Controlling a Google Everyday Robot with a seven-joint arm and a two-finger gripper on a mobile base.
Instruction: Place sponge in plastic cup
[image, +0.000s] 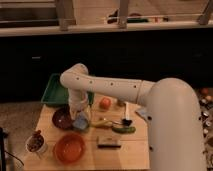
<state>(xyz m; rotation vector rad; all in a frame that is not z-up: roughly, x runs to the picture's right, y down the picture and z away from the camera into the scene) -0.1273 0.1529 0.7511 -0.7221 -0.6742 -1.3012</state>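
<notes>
Sponge (80, 121) (bluish) seemingly sits upright in plastic cup (81, 118) below tool (79, 106); grip unclear.

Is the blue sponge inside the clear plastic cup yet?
Seemingly in, or nearly. The blue sponge sits at the clear plastic cup beside the dark bowl, directly under the gripper. Whether it is released, cannot tell.

Your gripper (80, 114) hangs centre-left of the frame, right over the plastic cup (81, 121) holding the sponge (80, 120). A bowl (63, 118) sits just left (touching, it seems); the tray (57, 90) lies behind, another bowl (69, 148) below.
</notes>
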